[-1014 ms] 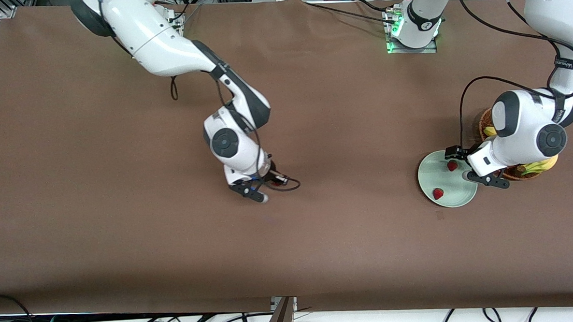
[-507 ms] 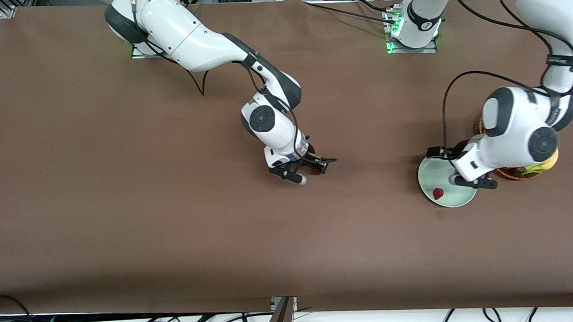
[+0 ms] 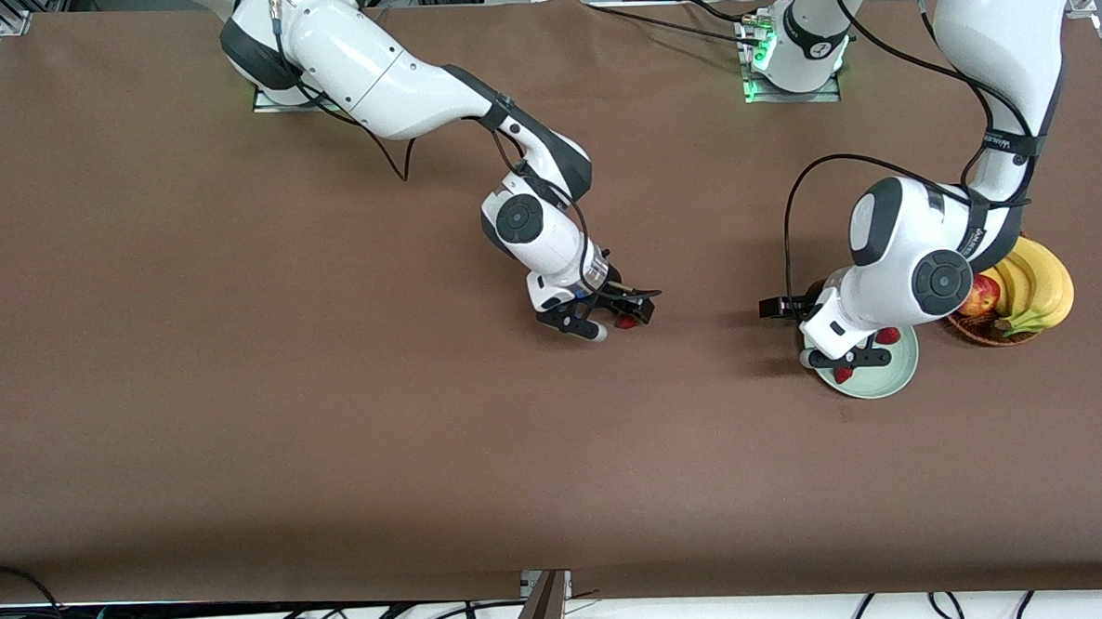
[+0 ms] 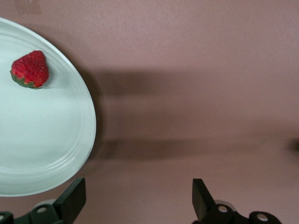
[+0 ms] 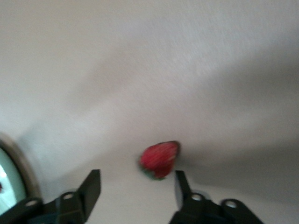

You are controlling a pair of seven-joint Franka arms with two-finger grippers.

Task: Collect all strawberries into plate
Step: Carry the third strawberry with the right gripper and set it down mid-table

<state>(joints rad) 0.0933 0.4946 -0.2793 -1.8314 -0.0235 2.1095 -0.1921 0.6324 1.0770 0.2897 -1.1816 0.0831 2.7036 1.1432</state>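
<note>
Between spread right end effector point(image 5: 135, 186) fingers, strawberry point(image 5: 160, 160) cap faces them.

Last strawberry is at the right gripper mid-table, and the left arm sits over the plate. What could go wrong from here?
1. The right gripper is open with the third strawberry loose between its fingers, well short of the plate. It may roll on the table and need regrasping.
2. The open left gripper hangs over the plate's rim, so bringing the right arm in could make the arms clash.
</note>
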